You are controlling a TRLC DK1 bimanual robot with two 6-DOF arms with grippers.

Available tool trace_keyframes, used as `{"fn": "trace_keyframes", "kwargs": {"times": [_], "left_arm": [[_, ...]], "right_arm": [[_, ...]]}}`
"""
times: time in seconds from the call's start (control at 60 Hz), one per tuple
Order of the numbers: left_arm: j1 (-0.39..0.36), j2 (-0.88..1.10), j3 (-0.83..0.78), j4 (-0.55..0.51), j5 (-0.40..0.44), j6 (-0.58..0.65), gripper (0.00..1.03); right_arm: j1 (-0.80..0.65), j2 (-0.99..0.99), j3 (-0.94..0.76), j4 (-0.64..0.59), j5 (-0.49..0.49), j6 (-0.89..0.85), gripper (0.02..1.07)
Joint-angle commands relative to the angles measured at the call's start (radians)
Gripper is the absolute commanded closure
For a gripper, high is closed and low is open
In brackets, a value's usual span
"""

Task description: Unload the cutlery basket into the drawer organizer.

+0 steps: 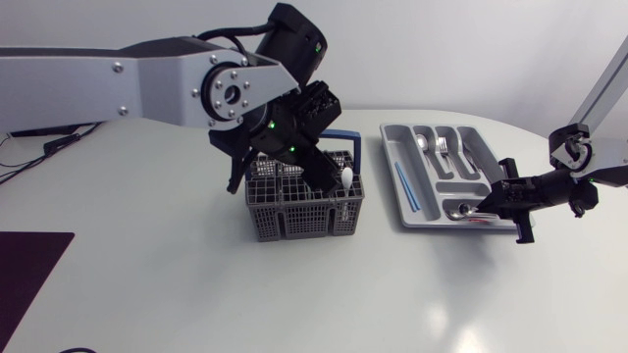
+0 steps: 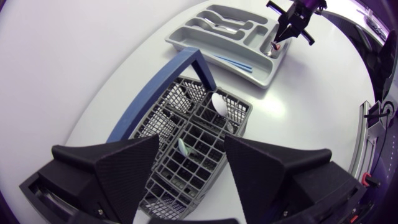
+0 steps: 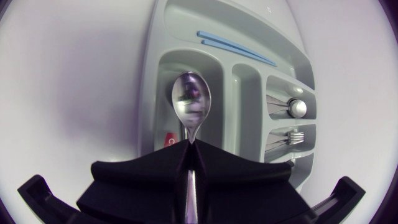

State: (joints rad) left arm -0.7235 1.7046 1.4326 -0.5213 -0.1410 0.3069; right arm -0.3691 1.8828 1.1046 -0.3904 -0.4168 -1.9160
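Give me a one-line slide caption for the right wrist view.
Right gripper shut on a metal spoon, holding it above a compartment of the grey drawer organizer.

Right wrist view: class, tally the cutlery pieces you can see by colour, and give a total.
Blue: 2, the chopsticks.
Silver: 3, the spoon in the right claw, plus a round-ended piece and a fork in the drawer organizer.
Red-marked: 1, the piece lying under the held spoon.
Total: 6.

Light: bright, even, overhead.
Shadows: soft, beneath basket [image 1: 294, 222].
Glare: pale sheen on table [image 1: 466, 314].
Wrist edges: fisheye-bent, dark corners.
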Motion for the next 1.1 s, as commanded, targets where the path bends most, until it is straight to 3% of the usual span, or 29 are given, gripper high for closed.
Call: {"fn": "trace_keyframes", "kwargs": {"times": [0.0, 0.1, 0.267, 0.283, 0.333, 0.35, 0.75, 0.917, 1.083], "left_arm": [[-0.011, -0.016, -0.035, 0.007, -0.029, -0.014, 0.27], [-0.017, -0.016, -0.046, 0.018, -0.063, -0.019, 0.27], [-0.027, -0.023, -0.074, 0.037, -0.106, -0.025, 0.27], [-0.028, -0.023, -0.077, 0.040, -0.112, -0.025, 0.27], [-0.034, -0.023, -0.087, 0.053, -0.127, -0.025, 0.27], [-0.036, -0.023, -0.092, 0.060, -0.131, -0.026, 0.27], [-0.068, 0.040, -0.123, 0.145, -0.244, -0.045, 0.27], [-0.108, 0.047, -0.162, 0.181, -0.307, -0.054, 0.27], [-0.125, 0.053, -0.190, 0.216, -0.368, -0.054, 0.27]], "right_arm": [[0.016, 0.021, -0.019, 0.018, 0.019, -0.031, 1.00], [0.021, -0.004, -0.035, 0.035, 0.029, -0.014, 0.71], [0.013, -0.099, -0.063, 0.027, 0.013, 0.072, 0.50], [0.012, -0.109, -0.065, 0.024, 0.009, 0.083, 0.44], [0.010, -0.146, -0.066, -0.011, -0.007, 0.112, 0.11], [0.010, -0.162, -0.065, -0.033, -0.014, 0.118, 0.05], [0.044, -0.332, -0.043, -0.597, -0.389, 0.290, 0.06], [0.044, -0.410, -0.072, -0.656, -0.504, 0.331, 0.06], [0.070, -0.475, -0.118, -0.659, -0.534, 0.391, 0.06]]}}
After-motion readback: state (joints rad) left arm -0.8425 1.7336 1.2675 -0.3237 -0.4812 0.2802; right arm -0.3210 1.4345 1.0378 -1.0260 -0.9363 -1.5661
